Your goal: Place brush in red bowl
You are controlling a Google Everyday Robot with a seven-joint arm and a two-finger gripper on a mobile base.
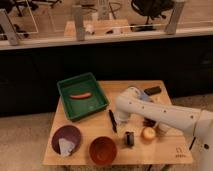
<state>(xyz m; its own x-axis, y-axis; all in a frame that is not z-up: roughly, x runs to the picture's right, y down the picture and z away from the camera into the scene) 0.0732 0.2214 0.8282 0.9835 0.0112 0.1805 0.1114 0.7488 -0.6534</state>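
1. The slender black gripper finger is held over the wooden table (165, 155), near the round orange-red bowl (103, 150).
2. The gripper (121, 118) is hovering over the table with its jaws spread and empty, probably lining up a grab.

I'm working in an office-style robotics lab: black swivel chairs (150, 7) and a pale wooden desk (100, 25) stand behind a glass partition (45, 22), while my pincer (122, 117) hangs over a small light-wood surface (165, 150).

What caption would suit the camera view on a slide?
Robot gripper over a wooden table; red bowl stands near the front edge.
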